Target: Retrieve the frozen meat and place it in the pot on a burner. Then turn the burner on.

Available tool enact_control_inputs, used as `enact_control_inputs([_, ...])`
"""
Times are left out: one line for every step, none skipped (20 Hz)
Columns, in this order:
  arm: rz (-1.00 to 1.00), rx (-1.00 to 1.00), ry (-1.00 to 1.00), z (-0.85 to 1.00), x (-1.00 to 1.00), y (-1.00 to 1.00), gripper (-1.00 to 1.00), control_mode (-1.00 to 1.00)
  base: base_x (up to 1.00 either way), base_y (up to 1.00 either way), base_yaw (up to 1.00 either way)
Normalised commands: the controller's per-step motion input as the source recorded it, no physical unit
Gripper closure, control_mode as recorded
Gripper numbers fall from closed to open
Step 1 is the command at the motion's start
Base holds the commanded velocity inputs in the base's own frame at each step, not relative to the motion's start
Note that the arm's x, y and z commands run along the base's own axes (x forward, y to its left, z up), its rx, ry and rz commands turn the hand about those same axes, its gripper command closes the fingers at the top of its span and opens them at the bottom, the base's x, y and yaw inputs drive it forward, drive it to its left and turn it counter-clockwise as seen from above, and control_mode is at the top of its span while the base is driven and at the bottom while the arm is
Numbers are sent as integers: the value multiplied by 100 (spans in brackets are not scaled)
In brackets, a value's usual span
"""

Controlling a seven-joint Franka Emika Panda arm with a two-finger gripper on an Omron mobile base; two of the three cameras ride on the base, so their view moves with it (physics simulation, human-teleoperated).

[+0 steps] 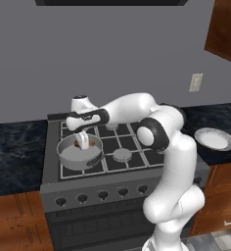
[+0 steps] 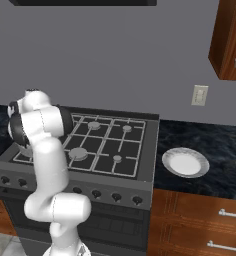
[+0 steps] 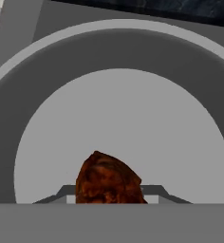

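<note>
Frozen meat [image 3: 108,179], likely light, stiff and slick with its glossy skin, sits pinched across its middle by the half-open gripper [image 1: 81,138] inside the pot [image 1: 70,156].

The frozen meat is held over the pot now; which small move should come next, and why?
Probably open the end effector and release. It is gripping the frozen meat, which hangs inside the rim of the pot, just above its grey floor in the hand view, so a short drop should land it inside.
</note>
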Motion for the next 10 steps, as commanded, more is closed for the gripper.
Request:
enact_control_inputs([0,0,0,-23,6,0,100,-100,0,0,0])
enact_control_inputs([0,0,0,-22,5,0,100,-100,0,0,0])
enact_control_inputs([0,0,2,-16,2,0,100,-100,0,0,0])
enact_control_inputs([0,0,5,-12,1,0,100,-100,0,0,0])
enact_control_inputs([0,0,5,-9,0,0,100,-100,0,0,0])
enact_control_inputs([0,0,5,-9,0,1,100,-100,0,0,0])
enact_control_inputs([0,0,4,-11,0,2,100,-100,0,0,0])
enact_control_inputs([0,-1,4,-11,0,4,100,-100,0,0,0])
enact_control_inputs([0,-1,4,-14,0,5,100,-100,0,0,0])
enact_control_inputs([0,-1,3,-14,0,4,100,-100,0,0,0])
